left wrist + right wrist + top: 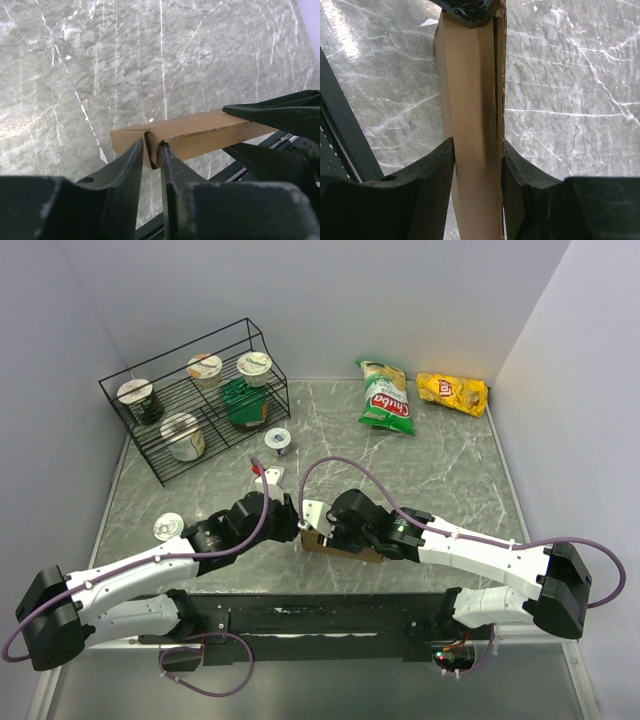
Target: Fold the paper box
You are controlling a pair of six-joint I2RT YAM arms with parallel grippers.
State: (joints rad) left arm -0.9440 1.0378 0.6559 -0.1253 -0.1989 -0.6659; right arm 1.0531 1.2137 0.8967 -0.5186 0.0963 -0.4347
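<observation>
Gripping the plain brown corrugated cardboard paper box [348,548] from opposite ends, the two arms meet low over the grey marbled table [440,480], close to its near edge. The left gripper [151,155] is pinched together on a doubled-over flap at one end of the paper box. The right gripper [477,160] is clamped across the narrow folded body, one finger pressed to each long face. In the right wrist view a raw corrugated edge runs along the right face, and the left arm's fingertip caps the far end. The paper box is partly folded into a long flat bar and tilts a little in the left wrist view.

The black base rail [342,130] runs just beside the paper box on the near side. Beyond the paper box, bare marbled surface runs towards the far wall. A black wire rack [132,435] stands at the far left, well apart from the grippers. It holds four foil-topped cups [182,435] and a dark green pouch [243,405]. A small round capped object [277,440] sits between rack and arms, and a round white lid [167,528] lies beside the left forearm. Pale walls close in the left, right and far sides.

A green and white chip bag [386,398] lies near the far edge; its red lettering looks like "Chuba". Beside it lies a yellow chip bag [452,393] with a red emblem too small to read.
</observation>
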